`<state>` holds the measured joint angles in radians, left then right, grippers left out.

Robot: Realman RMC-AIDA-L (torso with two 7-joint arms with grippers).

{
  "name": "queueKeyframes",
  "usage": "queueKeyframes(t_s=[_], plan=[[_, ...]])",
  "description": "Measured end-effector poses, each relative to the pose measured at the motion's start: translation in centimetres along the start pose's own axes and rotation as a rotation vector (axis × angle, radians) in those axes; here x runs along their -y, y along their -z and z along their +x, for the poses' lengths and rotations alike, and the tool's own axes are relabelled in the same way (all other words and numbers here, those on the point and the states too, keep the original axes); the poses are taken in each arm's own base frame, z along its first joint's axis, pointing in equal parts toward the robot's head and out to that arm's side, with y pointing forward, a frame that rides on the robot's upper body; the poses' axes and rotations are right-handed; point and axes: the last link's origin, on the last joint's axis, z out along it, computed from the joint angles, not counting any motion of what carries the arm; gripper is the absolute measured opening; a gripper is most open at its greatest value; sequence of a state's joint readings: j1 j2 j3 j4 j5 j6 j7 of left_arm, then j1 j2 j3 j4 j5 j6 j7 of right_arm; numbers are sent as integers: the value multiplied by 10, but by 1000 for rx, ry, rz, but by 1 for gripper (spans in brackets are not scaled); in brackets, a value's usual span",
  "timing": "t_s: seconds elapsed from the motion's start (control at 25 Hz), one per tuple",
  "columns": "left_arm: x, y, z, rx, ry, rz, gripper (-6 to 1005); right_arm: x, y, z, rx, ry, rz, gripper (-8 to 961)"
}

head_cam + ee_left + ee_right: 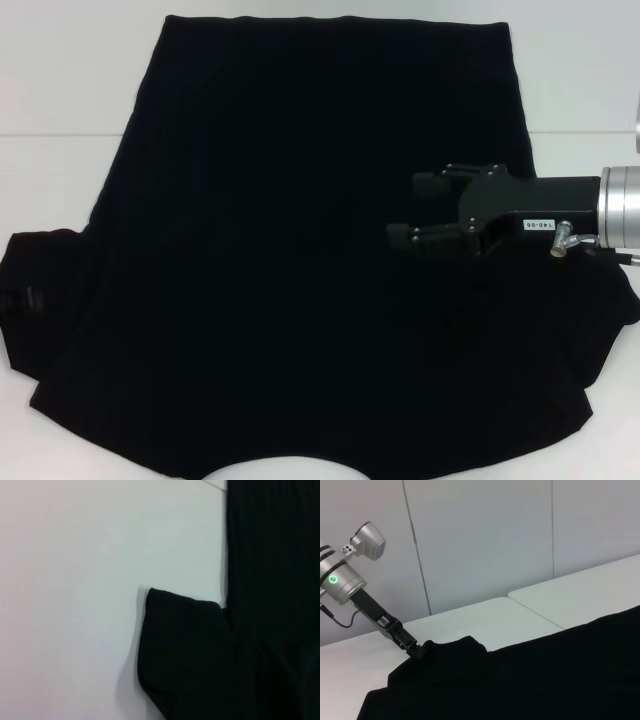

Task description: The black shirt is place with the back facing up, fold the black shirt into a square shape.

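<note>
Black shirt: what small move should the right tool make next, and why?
Probably draw back over the right sleeve: the right tool hangs open above the flat black shirt, over its body, while the left tool is at the other sleeve.

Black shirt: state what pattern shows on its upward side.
Plain black shirt, no print showing; head view.

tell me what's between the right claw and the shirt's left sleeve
In the head view, only the flat body of the black shirt lies between the right claw and the left sleeve; nothing else sits there.
</note>
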<state>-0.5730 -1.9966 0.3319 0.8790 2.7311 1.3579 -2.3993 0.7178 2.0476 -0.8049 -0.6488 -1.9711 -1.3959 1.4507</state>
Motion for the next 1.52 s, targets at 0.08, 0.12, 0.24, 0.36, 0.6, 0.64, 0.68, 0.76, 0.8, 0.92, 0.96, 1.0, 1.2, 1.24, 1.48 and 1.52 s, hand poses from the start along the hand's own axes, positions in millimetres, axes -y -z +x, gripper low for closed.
queueKeyframes(t_s=[0.08, 0.12, 0.24, 0.36, 0.6, 0.64, 0.68, 0.76, 0.8, 0.92, 0.96, 1.0, 1.2, 1.24, 1.48, 1.52], plan=[[-1, -2, 0, 11, -12, 14, 805, 0, 0, 0, 0, -1, -1, 925], [-1, -3, 0, 15, -17, 20, 769, 0, 0, 0, 1, -1, -1, 925], [-3, -6, 1, 20, -26, 34, 660, 0, 0, 1, 1, -3, 0, 925], [-4, -6, 3, 18, -28, 38, 537, 0, 1, 1, 3, -6, 2, 925], [-4, -6, 6, 7, -29, 43, 293, 0, 2, 3, 8, -12, 8, 925], [-5, -6, 7, 6, -29, 43, 273, 0, 2, 3, 9, -13, 9, 924], [-5, -6, 7, 6, -29, 43, 252, 0, 2, 3, 10, -14, 10, 924], [-5, -6, 7, 6, -29, 43, 210, 0, 2, 3, 12, -15, 10, 924], [-5, -6, 7, 6, -29, 44, 189, 0, 2, 3, 13, -14, 10, 924], [-4, -6, 8, 2, -29, 47, 127, 0, 2, 3, 17, -14, 13, 924], [-4, -5, 8, -3, -29, 50, 106, 0, 3, 3, 19, -15, 16, 924], [-3, -4, 9, -8, -27, 54, 85, 1, 3, 3, 21, -15, 18, 924], [6, 1, 13, -56, -17, 95, -1, 2, 4, 2, 29, -19, 25, 924], [8, 2, 14, -67, -15, 104, -1, 2, 4, 2, 31, -21, 27, 924], [14, 6, 28, -138, -24, 158, -1, 1, 4, 4, 37, -35, 31, 924], [14, 6, 28, -138, -24, 158, -1, 1, 4, 4, 38, -37, 32, 924]])
